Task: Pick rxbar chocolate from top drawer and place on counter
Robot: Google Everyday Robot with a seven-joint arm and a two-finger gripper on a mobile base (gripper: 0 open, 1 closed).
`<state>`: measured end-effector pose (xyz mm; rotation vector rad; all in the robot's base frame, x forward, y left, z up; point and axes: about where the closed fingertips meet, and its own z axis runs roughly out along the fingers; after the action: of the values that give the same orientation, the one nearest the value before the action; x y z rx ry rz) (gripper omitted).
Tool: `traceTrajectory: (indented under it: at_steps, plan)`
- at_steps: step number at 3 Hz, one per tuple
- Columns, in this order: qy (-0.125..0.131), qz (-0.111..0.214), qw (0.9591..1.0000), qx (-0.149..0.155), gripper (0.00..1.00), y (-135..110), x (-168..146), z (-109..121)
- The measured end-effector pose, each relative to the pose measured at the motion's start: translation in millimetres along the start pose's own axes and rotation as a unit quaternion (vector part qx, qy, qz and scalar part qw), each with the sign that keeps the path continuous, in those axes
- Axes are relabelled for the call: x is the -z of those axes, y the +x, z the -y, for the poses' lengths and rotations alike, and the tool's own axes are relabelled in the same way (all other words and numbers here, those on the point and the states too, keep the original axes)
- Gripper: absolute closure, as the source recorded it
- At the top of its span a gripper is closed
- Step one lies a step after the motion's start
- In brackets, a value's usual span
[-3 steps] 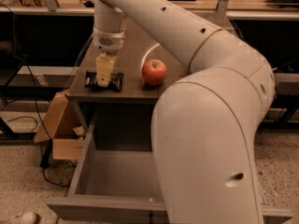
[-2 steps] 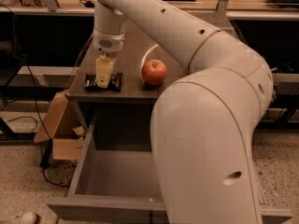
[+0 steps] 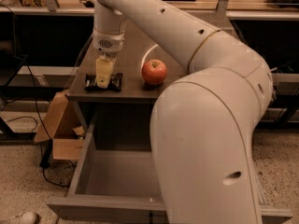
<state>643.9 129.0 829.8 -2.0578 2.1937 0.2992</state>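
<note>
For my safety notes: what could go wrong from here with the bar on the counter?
1. The rxbar chocolate lies near the front edge of the counter, with the gripper right on it; if dragged during retreat, it may fall into the open top drawer below.
2. The apple sits close by; a sideways sweep might roll it.

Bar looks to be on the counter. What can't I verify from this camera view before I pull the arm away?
rxbar chocolate: middle covered by the gripper, directly over it at the front left of the counter; print too small to read.
top drawer: right part hidden behind the arm; front panel cut by the bottom edge.
counter: right end hidden by the arm.
</note>
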Motion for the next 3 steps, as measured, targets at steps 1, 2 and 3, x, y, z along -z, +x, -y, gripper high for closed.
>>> traceTrajectory:
  at_steps: [1, 2, 3]
  plan:
    - [0.000, 0.000, 1.0000, 0.000, 0.36, 0.0, 0.0, 0.0]
    - [0.000, 0.000, 1.0000, 0.000, 0.12, 0.0, 0.0, 0.0]
    - [0.000, 0.000, 1.0000, 0.000, 0.00, 0.0, 0.0, 0.0]
